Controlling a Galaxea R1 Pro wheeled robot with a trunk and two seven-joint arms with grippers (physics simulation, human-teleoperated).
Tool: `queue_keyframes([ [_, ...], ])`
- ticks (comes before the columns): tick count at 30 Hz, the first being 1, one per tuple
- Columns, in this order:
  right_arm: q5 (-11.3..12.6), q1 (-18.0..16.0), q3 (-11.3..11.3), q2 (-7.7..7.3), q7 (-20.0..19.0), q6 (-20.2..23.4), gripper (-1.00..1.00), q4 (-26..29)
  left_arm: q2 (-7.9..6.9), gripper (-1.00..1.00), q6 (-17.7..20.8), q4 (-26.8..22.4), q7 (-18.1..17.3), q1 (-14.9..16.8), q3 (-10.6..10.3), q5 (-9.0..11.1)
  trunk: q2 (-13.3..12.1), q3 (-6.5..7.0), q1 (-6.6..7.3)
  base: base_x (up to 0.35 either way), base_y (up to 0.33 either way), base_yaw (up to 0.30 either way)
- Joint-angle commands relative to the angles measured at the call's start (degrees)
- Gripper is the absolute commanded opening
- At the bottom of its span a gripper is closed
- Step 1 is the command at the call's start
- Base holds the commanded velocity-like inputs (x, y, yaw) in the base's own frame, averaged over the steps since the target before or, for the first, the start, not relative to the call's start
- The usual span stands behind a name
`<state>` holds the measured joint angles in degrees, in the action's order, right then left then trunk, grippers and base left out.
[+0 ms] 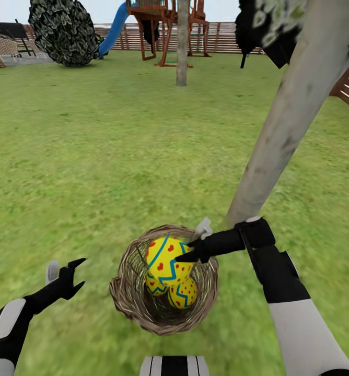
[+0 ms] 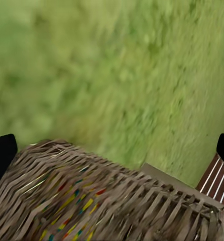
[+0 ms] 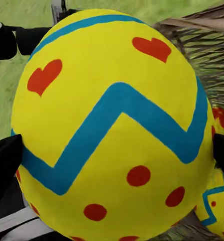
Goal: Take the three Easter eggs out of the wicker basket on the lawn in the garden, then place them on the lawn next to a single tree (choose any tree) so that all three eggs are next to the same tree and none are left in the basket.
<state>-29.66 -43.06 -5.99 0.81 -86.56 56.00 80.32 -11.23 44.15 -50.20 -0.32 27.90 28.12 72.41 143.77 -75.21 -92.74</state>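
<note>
The lawn (image 1: 117,156) spreads across the whole head view, with a fence (image 1: 221,36) and a play tower (image 1: 164,26) with a blue slide (image 1: 113,28) along the far edge at 12 o'clock. A round dark bush (image 1: 65,28) sits at 11 o'clock. A pale-grey tree (image 1: 294,109) leans in from 2 o'clock, its base just beyond the basket; a second trunk (image 1: 182,42) stands far off at 12.

The basket (image 1: 127,292) rests on the grass at 6 o'clock, and all three eggs lie inside it. The top egg (image 1: 166,258) is the largest showing, with two more eggs (image 1: 185,293) partly under it.

The right gripper (image 1: 187,256) reaches in from 3 o'clock, its fingers spread on either side of the top egg (image 3: 117,125); the right wrist view shows a dark fingertip (image 3: 5,158) at each flank of the egg, touching or nearly so, I cannot tell which.

The left gripper (image 1: 72,274) hangs spread and empty at 8 o'clock, beside the basket (image 2: 92,196).
</note>
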Motion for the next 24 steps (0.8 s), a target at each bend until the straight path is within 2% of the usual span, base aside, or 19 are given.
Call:
queue_keyframes([
  [1, -0.42, 0.30, -0.30, 0.05, -0.69, 0.55, -1.00, -0.27, -0.07, 1.00, 0.33, -0.03, 0.01, -0.14, 0.48, -0.03, 0.00, 0.19, 0.03, 0.000, 0.000, 0.000],
  [7, 0.07, 2.19, -0.98, 0.07, -1.38, 0.44, -1.00, -2.04, -0.53, 1.00, 0.39, -0.26, 0.14, -0.32, 1.05, -0.15, -0.08, 1.52, 0.19, -0.045, 0.000, 0.000],
  [11, 0.27, 2.19, -0.80, 0.00, -3.40, 0.48, -1.00, -1.95, -1.11, 1.00, 0.41, -0.38, 0.06, -0.32, 1.09, -0.10, -0.13, 2.40, 0.29, -0.327, 0.000, 0.000],
  [15, 0.78, 2.20, -0.68, -0.02, -3.44, 0.51, -1.00, -1.93, -1.65, 1.00, 0.41, -0.31, 0.05, -0.32, 1.06, -0.08, -0.19, 3.29, 0.39, -0.342, 0.000, 0.000],
  [17, 4.93, 2.19, -0.54, -0.40, -3.44, 0.51, -1.00, -1.96, -1.68, 1.00, 0.41, -0.33, 0.05, -0.31, 1.06, -0.08, -0.21, 3.73, 0.45, -0.343, 0.000, 0.000],
  [19, 10.37, 2.19, -0.19, -1.63, -3.44, 0.59, -1.00, -2.00, -1.67, 1.00, 0.41, -0.28, 0.05, -0.32, 1.06, -0.08, -0.24, 4.18, 0.50, -0.344, 0.000, 0.000],
  [20, 11.52, 2.19, 0.91, -2.05, -3.44, 0.59, -1.00, -2.01, -1.68, 1.00, 0.41, -0.28, 0.05, -0.32, 1.06, -0.08, -0.25, 4.40, 0.52, -0.344, 0.000, 0.000],
  [23, 16.55, 2.37, 12.13, -2.29, -3.44, 0.61, -1.00, -2.08, -1.61, 1.00, 0.41, -0.25, 0.05, -0.32, 1.06, -0.08, -0.29, 5.06, 0.60, -0.242, 0.000, 0.000],
  [24, 18.55, 2.42, 14.44, -2.41, -3.44, 0.63, -1.00, -2.16, -1.60, 1.00, 0.41, -0.25, 0.05, -0.32, 1.06, -0.08, -0.31, 5.28, 0.63, -0.045, 0.000, 0.000],
])
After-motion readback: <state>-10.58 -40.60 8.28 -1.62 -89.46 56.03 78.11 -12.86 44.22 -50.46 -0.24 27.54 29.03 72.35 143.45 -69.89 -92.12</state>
